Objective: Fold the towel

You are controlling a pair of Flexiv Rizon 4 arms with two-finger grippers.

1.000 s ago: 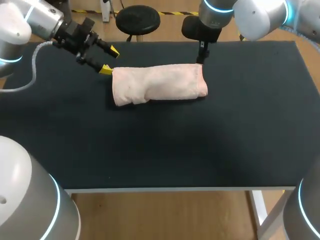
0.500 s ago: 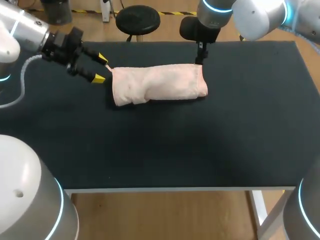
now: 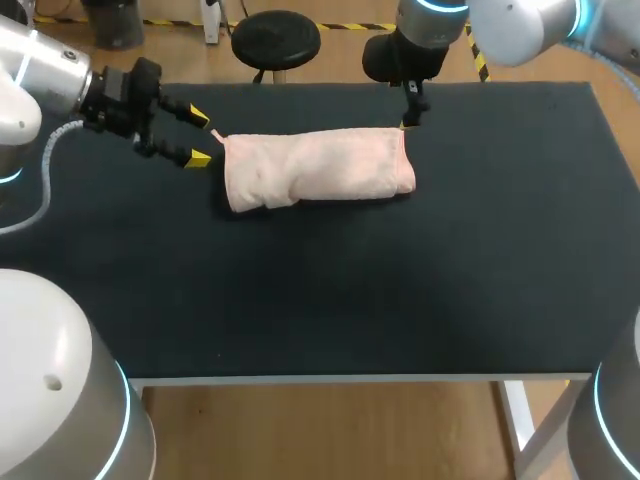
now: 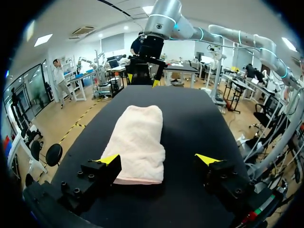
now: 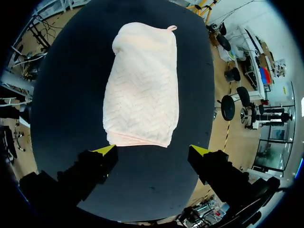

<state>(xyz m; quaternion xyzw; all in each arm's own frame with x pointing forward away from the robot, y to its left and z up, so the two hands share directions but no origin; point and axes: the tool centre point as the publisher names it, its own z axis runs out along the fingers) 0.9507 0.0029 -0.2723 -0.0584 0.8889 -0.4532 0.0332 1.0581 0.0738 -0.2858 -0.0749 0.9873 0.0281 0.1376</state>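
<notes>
Left gripper (image 3: 200, 136): fingers spread, holding nothing, just beside the towel's left end. Towel (image 3: 318, 168): pink, folded into a long bundle, flat on the black table (image 3: 480, 250). Right gripper (image 5: 152, 150): fingers apart, empty, at the towel's right end.

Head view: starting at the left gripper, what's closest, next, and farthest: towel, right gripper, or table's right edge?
1. Towel, just beside the left gripper.
2. Right gripper, by the towel's far end.
3. Table's right edge, farthest, across the table.

Robotics lab, black worktable (image 3: 330, 290), 2 robot arms (image 3: 35, 75)
</notes>
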